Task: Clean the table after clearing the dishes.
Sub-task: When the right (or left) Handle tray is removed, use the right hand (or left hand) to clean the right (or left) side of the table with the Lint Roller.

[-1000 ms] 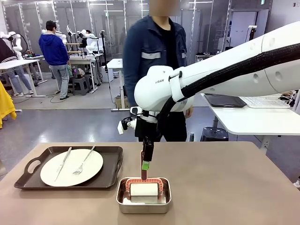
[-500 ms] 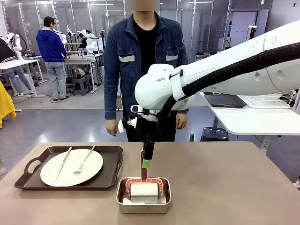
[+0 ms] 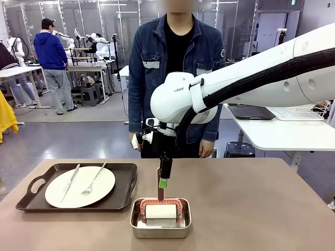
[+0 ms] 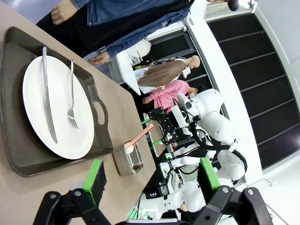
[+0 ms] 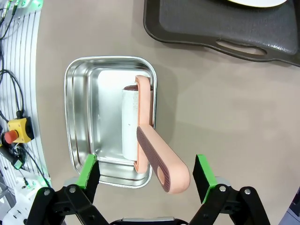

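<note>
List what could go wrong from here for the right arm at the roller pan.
1. The open right gripper straddles the tilted pink ribbed roller handle; an off-centre close could drag the shallow rectangular steel pan.
2. The dark brown handled tray with its round white plate sits close beside the pan; a rolling stroke could hit it.

We see a small steel pan [image 3: 160, 233] with a lint roller [image 3: 160, 212] in it, the white roll lying on the bottom and the pink handle [image 5: 161, 161] rising over the rim. Beyond it a person [image 3: 175, 63] in a denim jacket over a black top stands facing us, and far back on the left another person in a blue hoodie [image 3: 51, 52] stands turned away. On the right we make out a white table [image 3: 288, 135] bearing a wire basket [image 3: 314, 110], a yellow cloth [image 3: 5, 117] at the left edge, and, in the right wrist view, a yellow box with a red button [image 5: 18, 131] among cables.
</note>
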Robot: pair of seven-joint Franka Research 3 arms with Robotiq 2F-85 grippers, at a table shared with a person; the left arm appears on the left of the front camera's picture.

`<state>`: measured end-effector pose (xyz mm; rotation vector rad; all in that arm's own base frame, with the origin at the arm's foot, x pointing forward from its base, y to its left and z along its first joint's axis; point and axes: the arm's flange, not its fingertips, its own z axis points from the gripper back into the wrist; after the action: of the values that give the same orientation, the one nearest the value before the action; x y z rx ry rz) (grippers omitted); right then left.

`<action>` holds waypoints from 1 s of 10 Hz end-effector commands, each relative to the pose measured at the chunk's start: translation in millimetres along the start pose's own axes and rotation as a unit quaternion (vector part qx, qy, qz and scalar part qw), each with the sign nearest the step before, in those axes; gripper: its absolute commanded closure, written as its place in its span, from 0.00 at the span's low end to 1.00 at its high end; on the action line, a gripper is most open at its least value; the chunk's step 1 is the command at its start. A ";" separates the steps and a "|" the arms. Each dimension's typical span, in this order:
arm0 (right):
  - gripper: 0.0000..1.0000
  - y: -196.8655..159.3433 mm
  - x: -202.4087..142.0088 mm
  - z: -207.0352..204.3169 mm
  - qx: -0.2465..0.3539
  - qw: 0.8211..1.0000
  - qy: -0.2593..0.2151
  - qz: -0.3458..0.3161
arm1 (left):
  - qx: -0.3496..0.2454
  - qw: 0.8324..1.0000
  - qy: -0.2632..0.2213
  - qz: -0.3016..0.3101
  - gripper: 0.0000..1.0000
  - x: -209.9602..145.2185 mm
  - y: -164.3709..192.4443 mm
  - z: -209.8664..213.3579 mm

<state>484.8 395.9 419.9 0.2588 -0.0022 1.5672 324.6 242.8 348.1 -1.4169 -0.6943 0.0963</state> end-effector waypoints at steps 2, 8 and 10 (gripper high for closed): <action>0.00 1.5 1.0 0.7 -0.001 1.000 0.000 0.001 | -0.005 1.000 0.006 -0.007 0.00 -1.4 -1.1 4.2; 0.00 0.0 -48.5 36.5 0.038 0.986 -0.148 -0.073 | -0.005 1.000 0.006 -0.007 0.00 -1.4 -1.1 4.2; 0.00 2.0 -95.9 47.7 0.072 0.960 -0.224 -0.150 | -0.005 1.000 0.006 -0.007 0.00 -1.4 -1.1 4.2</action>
<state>512.0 324.7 460.1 0.6230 -0.1440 1.2827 324.6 242.8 348.1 -1.4169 -0.6943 0.0962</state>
